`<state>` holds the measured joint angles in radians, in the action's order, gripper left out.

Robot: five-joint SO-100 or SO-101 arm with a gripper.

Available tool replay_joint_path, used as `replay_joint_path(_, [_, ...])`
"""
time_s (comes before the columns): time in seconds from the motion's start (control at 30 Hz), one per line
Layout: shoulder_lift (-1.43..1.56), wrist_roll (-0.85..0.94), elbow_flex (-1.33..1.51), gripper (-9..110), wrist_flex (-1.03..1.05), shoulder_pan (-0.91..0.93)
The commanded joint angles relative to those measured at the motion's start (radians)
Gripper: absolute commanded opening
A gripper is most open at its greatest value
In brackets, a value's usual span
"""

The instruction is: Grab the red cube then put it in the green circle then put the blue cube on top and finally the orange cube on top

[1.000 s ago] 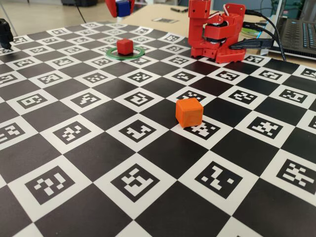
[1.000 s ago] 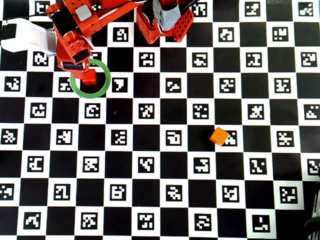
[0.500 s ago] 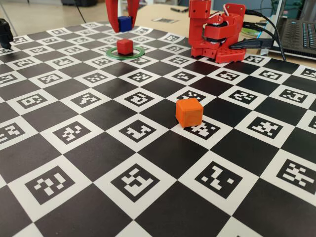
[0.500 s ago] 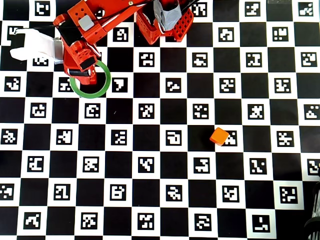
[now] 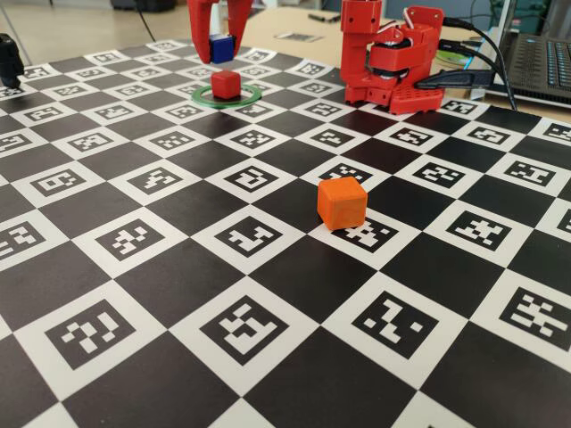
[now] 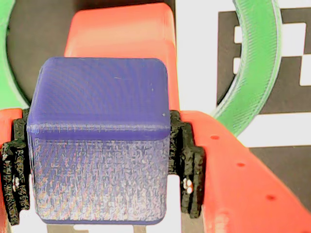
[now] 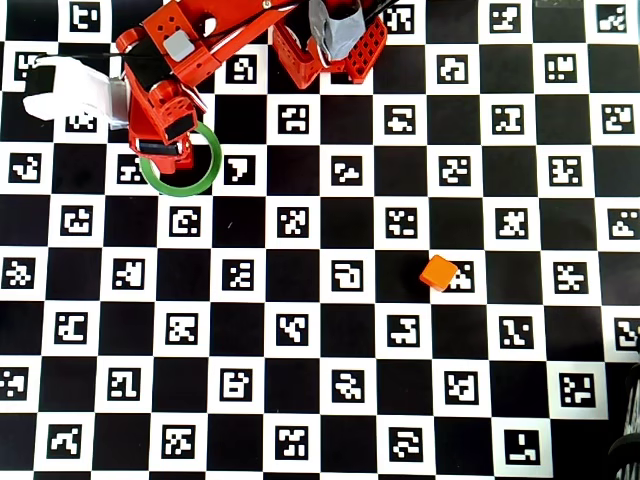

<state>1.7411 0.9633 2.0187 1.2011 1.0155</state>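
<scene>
The red cube (image 5: 226, 85) sits inside the green circle (image 5: 251, 96) at the far left of the board. My gripper (image 5: 220, 53) hangs just above it, shut on the blue cube (image 5: 221, 45), with a small gap between the two cubes. In the wrist view the blue cube (image 6: 97, 141) fills the space between the black pads (image 6: 190, 165), the red cube (image 6: 121, 43) shows behind it, and the green circle (image 6: 257, 63) curves at the right. From overhead the gripper (image 7: 163, 150) covers the red cube over the green circle (image 7: 205, 176). The orange cube (image 5: 342, 202) (image 7: 438, 272) stands alone mid-board.
The arm's red base (image 5: 393, 62) (image 7: 330, 40) stands at the board's far edge, right of the ring in the fixed view. A laptop (image 5: 540, 62) and cables lie at the back right. A black object (image 5: 9, 58) is at the left edge.
The gripper has come down with the blue cube from the top of the fixed view to just above the red cube. In the overhead view it shifted over the ring.
</scene>
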Motion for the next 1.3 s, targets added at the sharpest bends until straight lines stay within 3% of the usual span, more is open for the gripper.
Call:
replay_joint_path(0.0, [0.072,0.008,-0.005,10,-0.009,-0.009])
replay_joint_path(0.77, [0.072,0.018,0.060,10,-0.063,-0.008])
replay_joint_path(1.27, [0.072,0.046,0.078,17,-0.066,-0.005])
